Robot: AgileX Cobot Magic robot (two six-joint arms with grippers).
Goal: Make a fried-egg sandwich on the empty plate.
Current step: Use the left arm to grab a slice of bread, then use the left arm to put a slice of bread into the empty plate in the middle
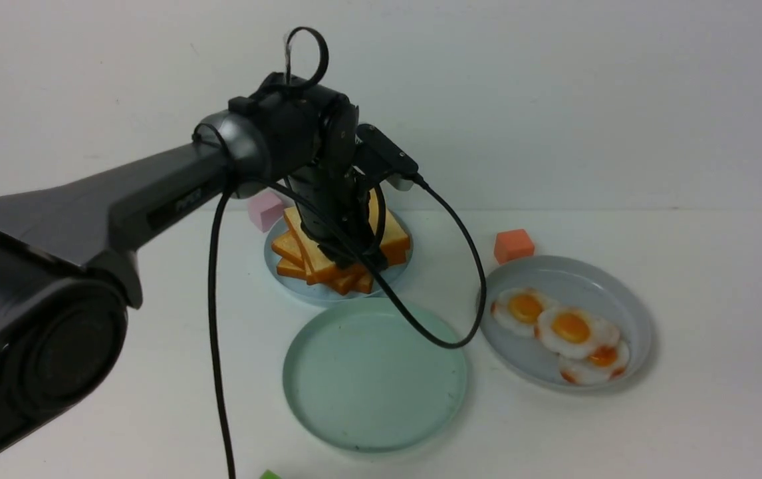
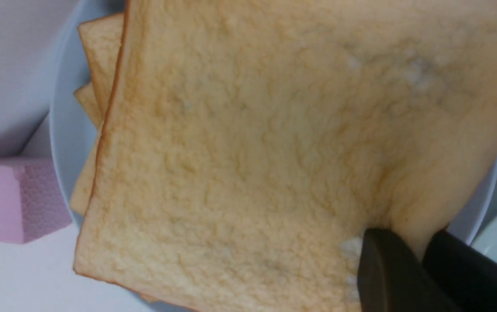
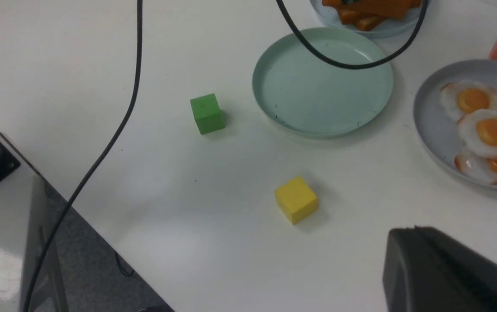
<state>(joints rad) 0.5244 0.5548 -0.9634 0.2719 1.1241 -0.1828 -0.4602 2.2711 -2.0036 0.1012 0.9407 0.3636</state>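
A stack of golden toast slices [image 1: 328, 263] lies on the small light-blue plate [image 1: 301, 289] at the back. My left gripper [image 1: 349, 256] reaches down onto the stack. In the left wrist view its black fingers [image 2: 383, 264] are shut on the edge of the top toast slice [image 2: 248, 151], near the middle of that edge. The empty plate [image 1: 368, 386], pale mint-green, sits just in front of the stack with nothing on it. Three fried eggs [image 1: 570, 326] lie on the grey plate [image 1: 640, 319] to the right. My right gripper [image 3: 409, 232] is shut and holds nothing, above bare table.
A pink block [image 1: 264, 209] stands behind the toast plate and an orange block [image 1: 512, 245] behind the grey plate. A green block [image 3: 207, 113] and a yellow block [image 3: 296, 199] sit near the table's front. The left arm's cable [image 1: 461, 332] hangs over the mint plate.
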